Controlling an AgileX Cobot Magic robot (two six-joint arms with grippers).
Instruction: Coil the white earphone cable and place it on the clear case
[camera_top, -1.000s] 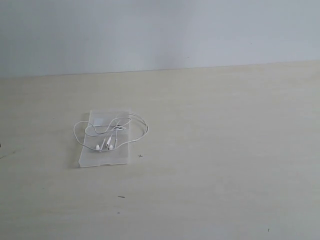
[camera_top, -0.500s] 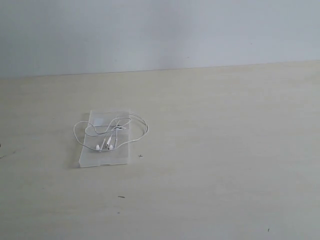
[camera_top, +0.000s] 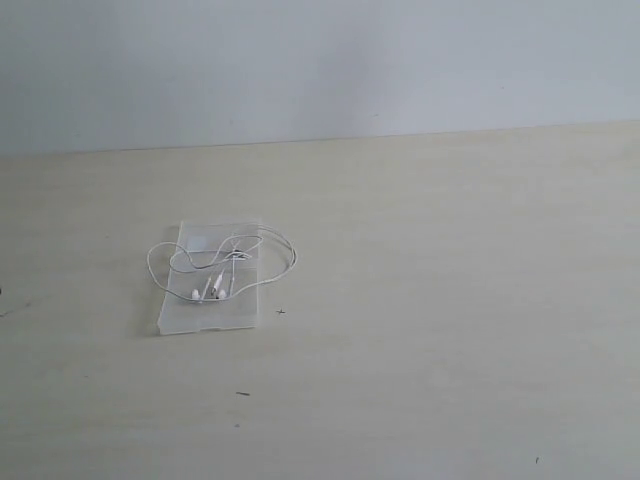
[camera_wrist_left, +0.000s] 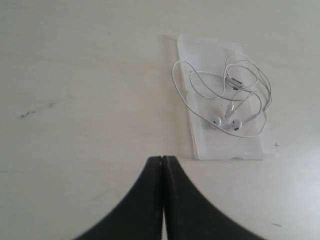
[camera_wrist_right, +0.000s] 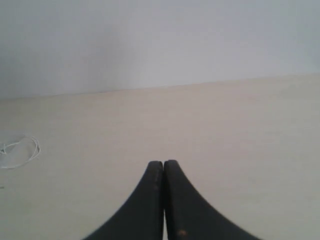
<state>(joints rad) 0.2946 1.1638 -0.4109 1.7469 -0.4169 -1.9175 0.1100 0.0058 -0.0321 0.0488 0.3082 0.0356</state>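
The left gripper (camera_wrist_left: 163, 159) is pointing down at the table (camera_wrist_left: 75, 75), its 2 jaws pressing together on nothing. Just ahead of it, the white earphone cable (camera_wrist_left: 234, 81) is lying looped on the clear case (camera_wrist_left: 220, 147). The right gripper (camera_wrist_right: 163, 162) is likewise clenched and empty, well apart from the cable.

Clear glossy plastic case (camera_top: 209, 300), thin smooth white cable (camera_top: 225, 262), matt pale wood-look table (camera_top: 430, 300).

Nothing has shifted since earlier; the white earphone cable (camera_top: 236, 257) and clear case (camera_top: 210, 318) show no change.
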